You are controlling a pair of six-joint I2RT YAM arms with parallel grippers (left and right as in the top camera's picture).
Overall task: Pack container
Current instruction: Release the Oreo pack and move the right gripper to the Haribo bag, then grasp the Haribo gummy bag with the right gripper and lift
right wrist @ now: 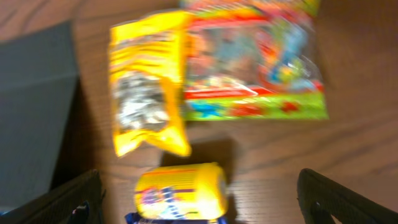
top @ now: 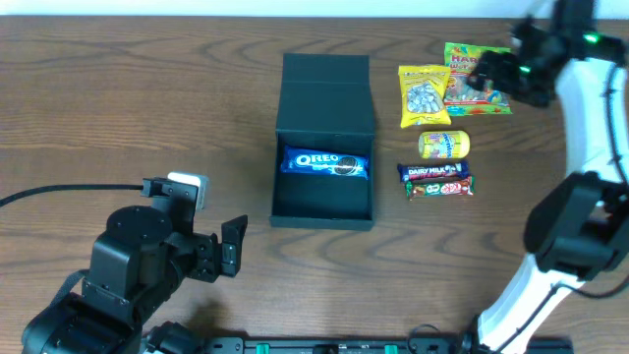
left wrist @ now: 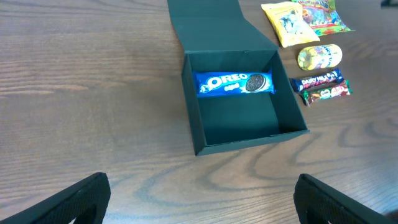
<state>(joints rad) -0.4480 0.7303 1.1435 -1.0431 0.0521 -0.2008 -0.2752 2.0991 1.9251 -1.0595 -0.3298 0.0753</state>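
The container (top: 324, 200) is a dark teal-black box in the middle of the table, its flap lid (top: 326, 93) open toward the far side. A blue Oreo packet (top: 325, 163) lies inside at the far end, also seen in the left wrist view (left wrist: 235, 83). My left gripper (top: 232, 251) is open and empty, high at the front left, well short of the box (left wrist: 242, 121). My right gripper (top: 488, 77) is open and empty above the snacks at the far right. In the right wrist view its fingers (right wrist: 208, 199) straddle a yellow tub (right wrist: 180, 190).
Right of the box lie a yellow packet (top: 424, 95), a colourful gummy bag (top: 475, 87), the yellow tub (top: 444, 146), a Dairy Milk bar (top: 433, 171) and a second bar (top: 439, 187). A cable (top: 59, 192) runs across the left side.
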